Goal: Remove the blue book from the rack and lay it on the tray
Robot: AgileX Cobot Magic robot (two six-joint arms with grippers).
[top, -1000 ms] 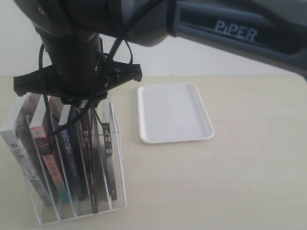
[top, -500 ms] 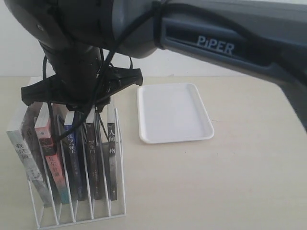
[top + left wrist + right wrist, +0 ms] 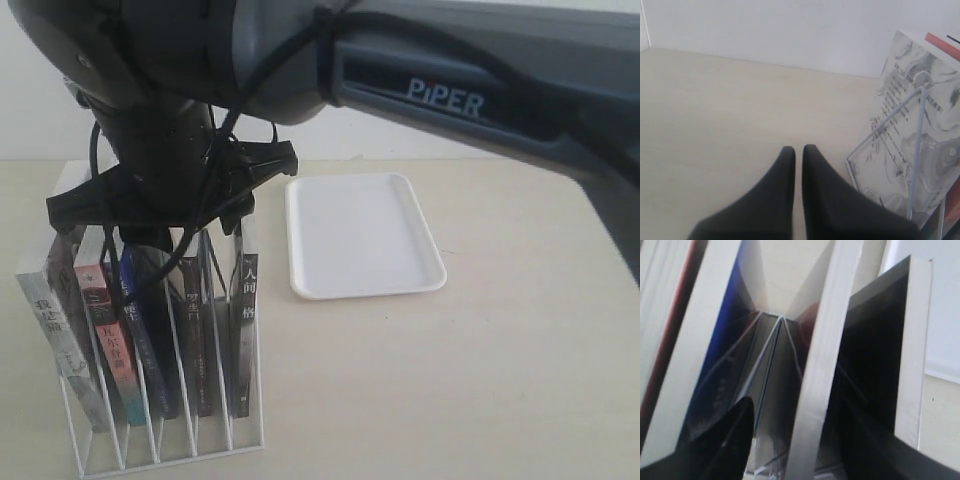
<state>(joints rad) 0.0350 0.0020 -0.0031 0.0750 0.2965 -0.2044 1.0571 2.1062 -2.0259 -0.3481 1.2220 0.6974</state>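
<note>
Spread wide inside the rack (image 3: 252,400) at the tray's (image 3: 362,236) 8 o'clock, the right end effector (image 3: 796,407) seems to straddle the neighbour (image 3: 816,365) of the blue book (image 3: 140,330), so closing may seize the wrong volume.

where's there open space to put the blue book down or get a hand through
The tray is bare all over. The table is open near the tray's front edge and to its right. Crowded: the rack has its slots packed with books, the blue book among them, and the right gripper hangs open among their tops.
</note>
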